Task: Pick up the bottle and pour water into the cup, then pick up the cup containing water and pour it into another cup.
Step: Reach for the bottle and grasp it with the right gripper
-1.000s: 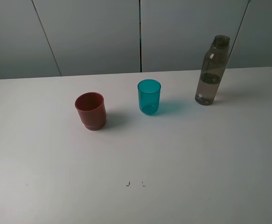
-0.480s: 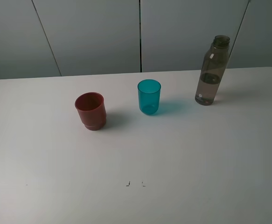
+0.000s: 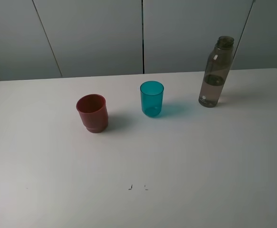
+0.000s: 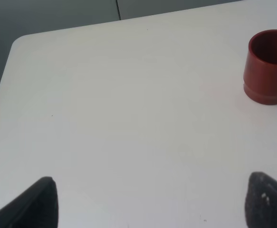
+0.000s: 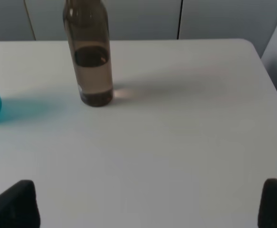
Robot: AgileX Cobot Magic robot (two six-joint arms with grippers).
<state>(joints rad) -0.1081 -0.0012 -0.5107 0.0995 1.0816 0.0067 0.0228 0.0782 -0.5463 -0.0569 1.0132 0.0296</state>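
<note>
The bottle (image 3: 215,73) stands upright on the white table (image 3: 176,156), on the right arm's side. Its mouth looks uncapped, and a waterline shows about halfway up. The cup (image 3: 151,98), teal and upright, stands well apart from the bottle toward the table's middle. Another cup (image 3: 93,113), dark red, stands farther from the bottle, beyond the teal one. The three form a loose row with open gaps, which in my judgement leaves room for fingers on either side of each. The right gripper (image 5: 143,204) faces the bottle from well apart, jaws spread wide with nothing between them, which suits a first approach. The left gripper (image 4: 152,204) is likewise wide and empty, with the red cup ahead of it and well apart. No pour is yet done, and no water is evident in either cup.
</note>
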